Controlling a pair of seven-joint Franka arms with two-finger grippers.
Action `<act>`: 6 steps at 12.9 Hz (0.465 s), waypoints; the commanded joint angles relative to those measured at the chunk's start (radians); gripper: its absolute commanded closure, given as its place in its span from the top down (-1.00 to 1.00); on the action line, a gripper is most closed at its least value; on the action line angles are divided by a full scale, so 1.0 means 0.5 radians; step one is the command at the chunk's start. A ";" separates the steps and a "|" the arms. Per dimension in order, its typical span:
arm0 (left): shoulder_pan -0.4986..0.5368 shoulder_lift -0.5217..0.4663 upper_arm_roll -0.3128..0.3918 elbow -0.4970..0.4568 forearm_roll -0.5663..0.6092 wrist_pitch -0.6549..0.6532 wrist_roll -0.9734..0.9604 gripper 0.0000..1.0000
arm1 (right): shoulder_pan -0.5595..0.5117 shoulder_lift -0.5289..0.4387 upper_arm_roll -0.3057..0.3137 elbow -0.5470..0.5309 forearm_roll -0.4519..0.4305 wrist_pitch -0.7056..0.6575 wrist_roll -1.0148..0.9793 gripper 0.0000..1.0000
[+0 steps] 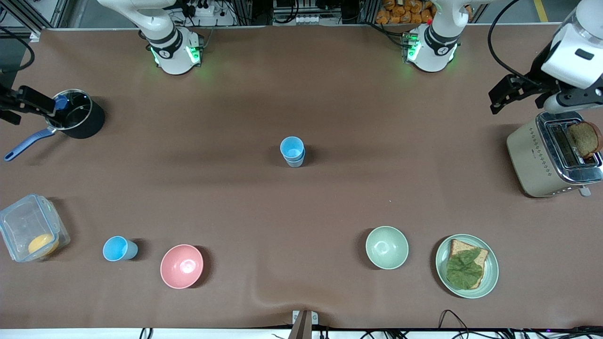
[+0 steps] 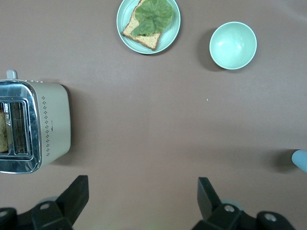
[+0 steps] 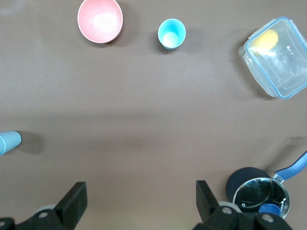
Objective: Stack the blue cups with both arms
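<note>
The two blue cups [image 1: 292, 150] stand nested, one inside the other, upright in the middle of the table. An edge of them shows in the left wrist view [image 2: 301, 159] and in the right wrist view [image 3: 8, 142]. My left gripper [image 1: 505, 93] is up over the table's left-arm end, beside the toaster, open and empty [image 2: 142, 191]. My right gripper [image 1: 26, 100] is up over the right-arm end, beside the black pot, open and empty [image 3: 140, 191]. Both are well apart from the cups.
A brighter sky-blue cup [image 1: 120, 248], a pink bowl [image 1: 182, 266] and a clear box [image 1: 31, 233] sit near the front camera toward the right arm's end. A green bowl [image 1: 387, 247], a plate with bread [image 1: 488, 278], a toaster [image 1: 551, 155] and a pot [image 1: 77, 120] also stand here.
</note>
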 commanded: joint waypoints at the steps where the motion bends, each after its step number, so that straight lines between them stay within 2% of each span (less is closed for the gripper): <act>1: -0.068 0.086 0.108 0.100 -0.115 -0.037 0.056 1.00 | -0.019 -0.044 0.012 -0.064 -0.053 0.003 0.018 1.00; 6: -0.023 0.096 0.114 0.103 -0.106 -0.049 0.113 1.00 | -0.056 -0.041 0.006 -0.064 -0.062 -0.052 0.021 1.00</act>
